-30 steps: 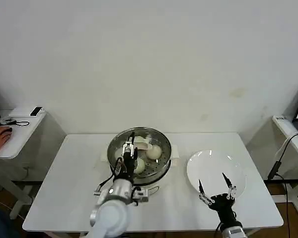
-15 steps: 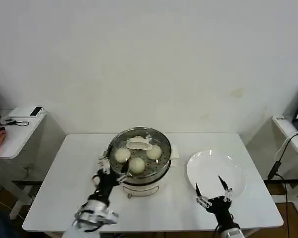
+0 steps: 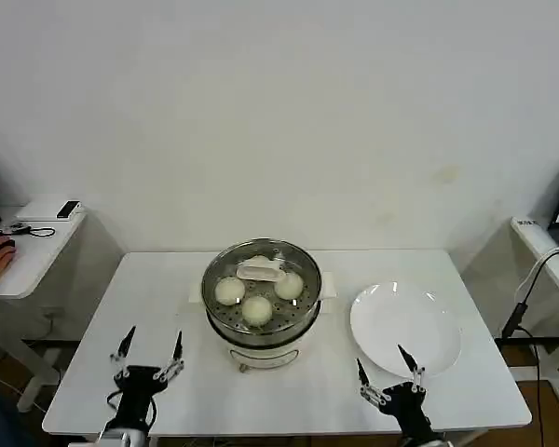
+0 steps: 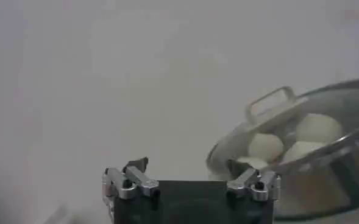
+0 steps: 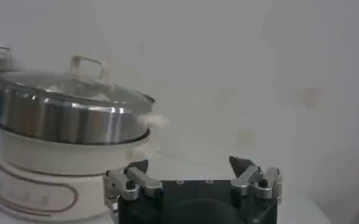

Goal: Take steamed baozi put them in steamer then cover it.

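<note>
Both claws are hanging low at the near edge of the white tabletop (image 3: 149,307), fingers spread wide and holding nothing. Left claw (image 3: 149,358) is sitting near the front left, well apart from the steamer (image 3: 261,296). Right claw (image 3: 388,372) is sitting just in front of the white plate (image 3: 405,321). Glass lid (image 3: 261,272) is resting on the steamer in the middle. Three buns (image 3: 256,309) are showing through it, and maybe a fourth under the handle.

Lab: bare white table (image 3: 149,307), side desks (image 3: 28,251).
</note>
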You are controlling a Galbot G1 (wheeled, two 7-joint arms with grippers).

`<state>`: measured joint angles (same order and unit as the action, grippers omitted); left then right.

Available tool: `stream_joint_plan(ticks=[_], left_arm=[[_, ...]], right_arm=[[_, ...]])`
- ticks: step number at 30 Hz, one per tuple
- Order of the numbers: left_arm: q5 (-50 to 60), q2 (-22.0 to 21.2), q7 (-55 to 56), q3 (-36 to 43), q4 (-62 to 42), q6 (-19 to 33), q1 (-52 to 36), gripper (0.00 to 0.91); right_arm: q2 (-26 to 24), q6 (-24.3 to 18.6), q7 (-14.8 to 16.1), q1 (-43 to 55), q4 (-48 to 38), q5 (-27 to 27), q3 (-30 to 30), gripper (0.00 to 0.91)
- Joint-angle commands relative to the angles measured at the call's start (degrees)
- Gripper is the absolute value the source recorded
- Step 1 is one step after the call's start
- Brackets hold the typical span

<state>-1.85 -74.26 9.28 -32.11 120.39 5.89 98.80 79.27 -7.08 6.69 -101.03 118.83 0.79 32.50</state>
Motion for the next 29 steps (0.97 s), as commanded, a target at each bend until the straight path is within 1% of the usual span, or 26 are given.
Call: stream_joint_plan(ticks=[1,4,14,15,17,20,29], left_arm=[[-10.0,-2.9,-0.9,-4.0,-4.3,12.1,8.6,0.907],[-10.0,-2.9,-0.9,-4.1,-3.6,11.4,10.0,0.907],[-6.9,-3.2,0.2,-3.8,-3.9,11.1,10.9,0.907],[-6.6,-3.2,-0.3,-3.9,-3.9,10.9,10.9,0.907],[-6.2,-2.9,-0.6,-3.9,-4.0,9.9,10.9,0.907],[-6.0,-2.9,-0.9,-4.0,-3.9,8.9,10.7,0.907],[-4.8,-2.9,-0.7,-4.5,-3.1,8.7,11.0,0.907]], right_arm=[[-1.2,0.7,0.6,-1.7,-0.4,-5.3,-0.3,0.907],[-1.1,2.0,0.3,-1.7,0.0,-5.7,-0.4,0.907],[-0.9,1.6,0.6,-1.7,0.2,-5.0,-0.6,0.907],[-0.8,2.1,-0.1,-1.7,0.2,-5.2,-0.9,0.907],[-0.7,4.4,-0.6,-1.7,0.8,-6.6,-1.3,0.907],[-0.7,5.7,-1.3,-1.1,0.7,-6.8,-1.6,0.907],[-0.6,4.7,-1.3,-1.1,0.6,-5.5,-1.9,0.907]])
